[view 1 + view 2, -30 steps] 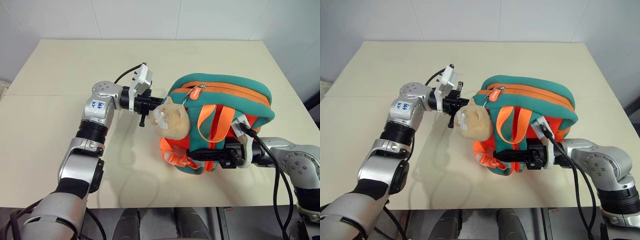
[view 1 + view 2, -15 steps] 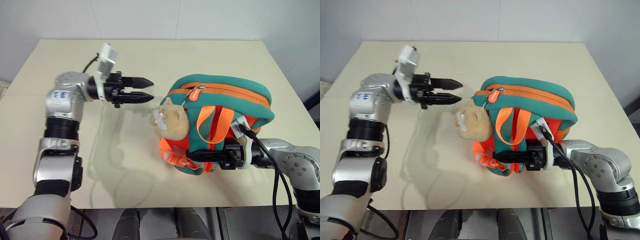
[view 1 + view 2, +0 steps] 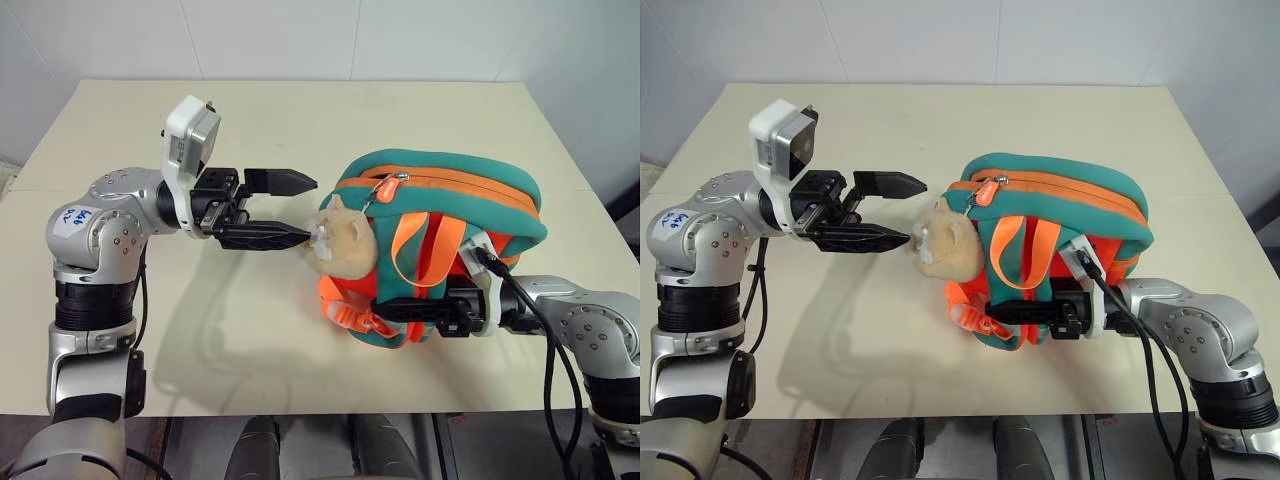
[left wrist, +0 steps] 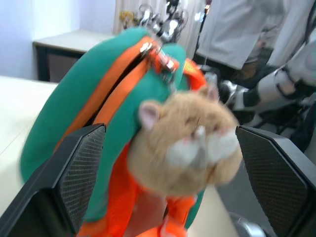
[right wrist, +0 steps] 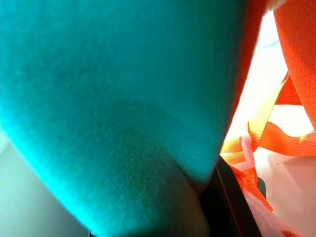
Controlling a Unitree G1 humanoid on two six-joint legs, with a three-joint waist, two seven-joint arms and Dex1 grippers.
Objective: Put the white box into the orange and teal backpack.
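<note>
The orange and teal backpack (image 3: pixel 450 190) stands on the cream table (image 3: pixel 250 330), its zipper partly open at the left end and a tan plush cat (image 3: pixel 345 240) hanging at its left side. My left gripper (image 3: pixel 310 210) is open wide, level, pointing right, its fingertips just short of the cat's face. In the left wrist view the cat (image 4: pixel 187 143) sits between the two spread fingers (image 4: pixel 74 173). My right gripper (image 3: pixel 385 309) reaches in from the right and is shut on the backpack's lower front, by the teal strap. The white box is out of view.
The table's far half (image 3: pixel 300 110) is bare up to the white wall. Orange webbing straps (image 3: pixel 345 312) lie loose at the backpack's base. The table's front edge runs just below my right arm. A person in white (image 4: pixel 237 29) stands beyond the table in the left wrist view.
My left gripper has opened from shut, risen but stayed close to the plush cat, and its wrist has rolled. The right gripper and the backpack have stayed put.
</note>
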